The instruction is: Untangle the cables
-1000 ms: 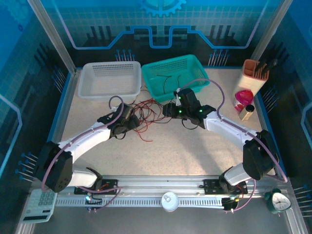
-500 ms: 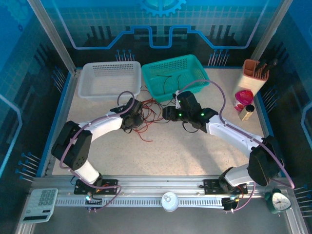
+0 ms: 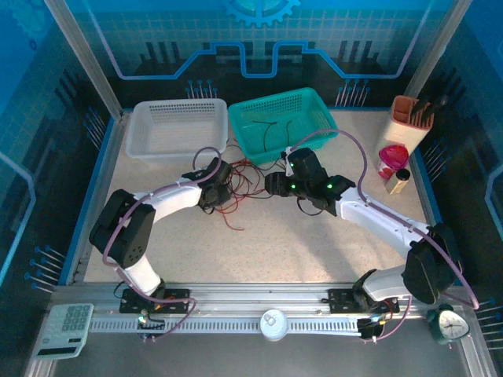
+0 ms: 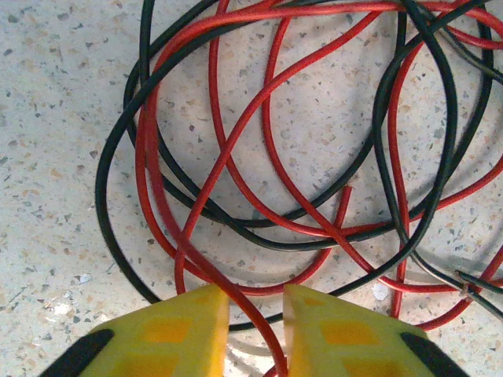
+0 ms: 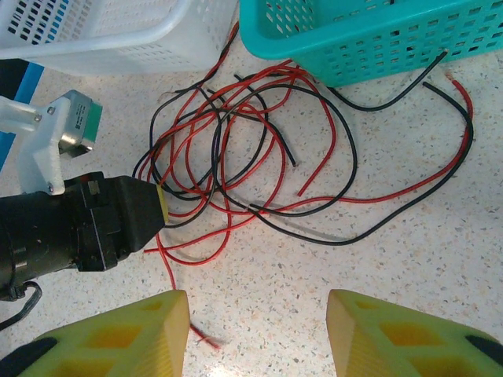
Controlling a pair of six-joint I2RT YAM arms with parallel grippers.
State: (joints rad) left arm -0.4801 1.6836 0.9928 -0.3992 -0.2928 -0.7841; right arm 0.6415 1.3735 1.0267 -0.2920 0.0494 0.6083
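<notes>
The cables lie as a tangle of thin red and black loops on the speckled table in front of the two baskets. My left gripper sits at the tangle's left edge. In the left wrist view its yellow fingers stand a narrow gap apart, and one red cable runs down between them without being pinched; the left gripper is low over the cables. My right gripper is half open above bare table, just short of the cables. Two black cables lie in the teal basket.
A teal basket and a white basket stand behind the tangle. A holder with tools and a pink object are at the right. A calculator and a clock sit by the near rail.
My left arm has lowered its gripper onto the tangle's left side. The right arm has shifted only slightly.
</notes>
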